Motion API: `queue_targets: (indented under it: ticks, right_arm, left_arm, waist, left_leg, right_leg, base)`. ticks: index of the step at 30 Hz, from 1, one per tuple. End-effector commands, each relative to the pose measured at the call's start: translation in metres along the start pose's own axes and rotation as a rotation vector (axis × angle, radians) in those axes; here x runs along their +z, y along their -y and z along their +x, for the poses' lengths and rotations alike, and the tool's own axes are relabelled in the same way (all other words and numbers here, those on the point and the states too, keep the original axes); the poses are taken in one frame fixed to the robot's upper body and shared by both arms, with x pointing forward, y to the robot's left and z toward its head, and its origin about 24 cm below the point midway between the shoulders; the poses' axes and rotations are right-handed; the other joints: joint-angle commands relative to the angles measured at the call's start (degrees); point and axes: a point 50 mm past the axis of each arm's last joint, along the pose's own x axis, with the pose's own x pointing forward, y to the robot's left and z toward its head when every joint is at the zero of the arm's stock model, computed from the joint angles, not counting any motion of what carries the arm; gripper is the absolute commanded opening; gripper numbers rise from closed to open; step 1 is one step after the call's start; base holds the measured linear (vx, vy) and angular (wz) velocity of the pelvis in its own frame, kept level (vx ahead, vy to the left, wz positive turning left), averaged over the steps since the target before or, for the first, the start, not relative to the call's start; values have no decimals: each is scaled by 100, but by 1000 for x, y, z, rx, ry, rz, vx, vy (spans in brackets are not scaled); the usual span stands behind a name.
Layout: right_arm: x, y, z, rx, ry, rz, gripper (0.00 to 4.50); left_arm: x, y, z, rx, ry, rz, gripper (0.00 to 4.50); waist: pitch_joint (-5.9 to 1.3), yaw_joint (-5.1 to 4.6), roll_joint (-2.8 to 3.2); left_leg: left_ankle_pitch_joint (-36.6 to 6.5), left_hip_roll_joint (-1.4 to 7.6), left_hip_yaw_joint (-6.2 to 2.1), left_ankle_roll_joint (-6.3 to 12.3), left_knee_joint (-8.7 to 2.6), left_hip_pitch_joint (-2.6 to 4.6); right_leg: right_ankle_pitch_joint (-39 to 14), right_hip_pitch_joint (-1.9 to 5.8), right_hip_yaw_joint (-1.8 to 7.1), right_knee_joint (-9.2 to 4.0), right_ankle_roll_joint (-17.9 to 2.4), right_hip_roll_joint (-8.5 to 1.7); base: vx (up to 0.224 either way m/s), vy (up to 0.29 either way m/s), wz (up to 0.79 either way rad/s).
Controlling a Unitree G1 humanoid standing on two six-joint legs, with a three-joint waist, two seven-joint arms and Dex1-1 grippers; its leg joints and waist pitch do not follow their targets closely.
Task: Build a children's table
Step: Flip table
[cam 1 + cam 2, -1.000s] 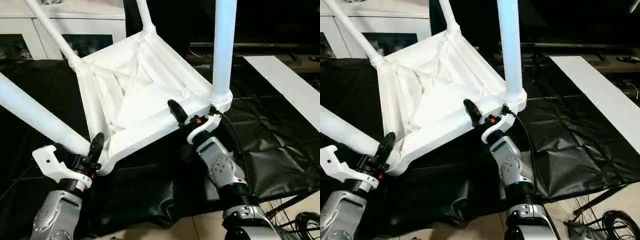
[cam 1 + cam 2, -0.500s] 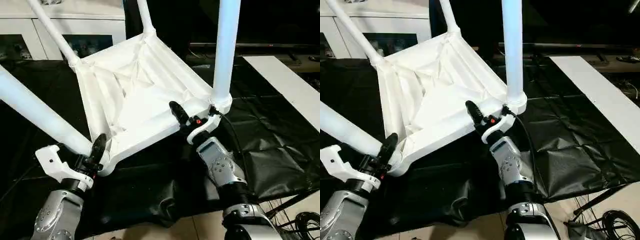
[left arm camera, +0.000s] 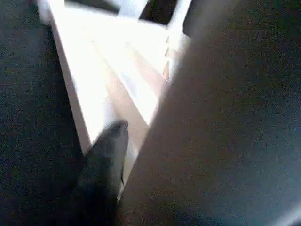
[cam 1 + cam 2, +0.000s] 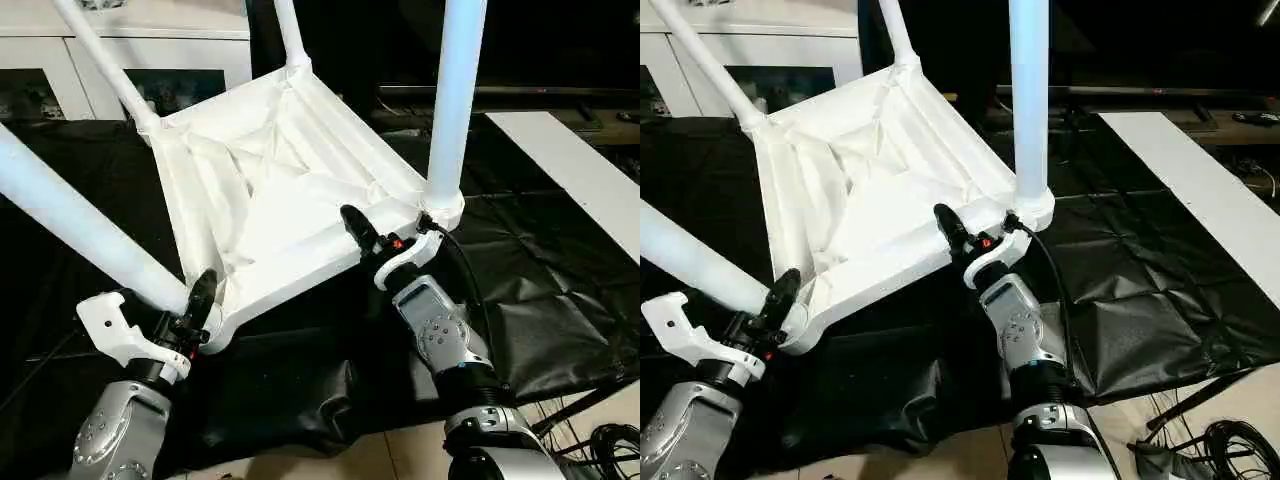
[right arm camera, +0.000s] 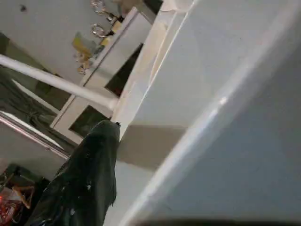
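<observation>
The children's table lies upside down and tilted, its white ribbed underside facing me. Several white legs stick out of its corner sockets; the near right leg rises almost upright and the near left leg slants out to the left. My left gripper clasps the near left corner beside that leg's socket, one black finger lying along the rim. My right gripper grips the near rim close to the right socket, one finger hooked over the rim while the other is hidden below it.
A black sheet covers the work table under the children's table. A white cabinet with glass doors stands at the back left. A long white board lies at the right, and cables trail at the bottom right.
The table has tipped a little, its near right leg swinging further right. My left gripper has shifted slightly right with the near left corner. My right gripper's upper finger has settled on the rim.
</observation>
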Motion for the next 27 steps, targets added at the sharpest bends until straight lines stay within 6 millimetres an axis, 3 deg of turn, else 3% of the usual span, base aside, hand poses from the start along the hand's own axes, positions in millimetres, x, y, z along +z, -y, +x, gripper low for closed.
queue_targets:
  ticks: [1,3,11,23,27]
  right_arm:
    - [15,7,-2,-36,18,-115,268]
    - [17,6,-2,-35,23,-121,265]
    - [28,4,-1,-30,54,-166,262]
    - [53,7,-6,-43,113,-236,262]
    - [71,16,-13,-86,144,-258,262]
  left_arm:
    - [18,12,2,-88,114,-53,318]
    - [20,11,1,-96,135,-74,345]
    - [38,3,-6,-77,304,-197,399]
    - [86,-30,-32,1,645,-311,403]
    - [106,-45,-42,0,682,-267,403]
  waist:
    - [-340,22,59]
    - [-327,15,41]
    - [-310,21,27]
    - [-303,-14,-7]
    - [-308,-6,21]
  left_leg:
    - [-253,239,-46,92,-391,13]
    - [-233,226,-39,178,-386,-5]
    - [-396,233,-35,114,-400,3]
    - [-418,217,-25,1,-405,5]
    - [-425,206,-28,2,-405,19]
  right_leg:
    - [269,271,307,-319,-1136,-430]
    - [285,283,311,-326,-1121,-441]
    - [-69,277,312,-351,-1034,-435]
    - [-196,265,314,-351,-853,-402]
    - [-228,258,311,-340,-788,-393]
  base:
    - [0,0,0]
    - [0,0,0]
    - [0,0,0]
    - [0,0,0]
    - [0,0,0]
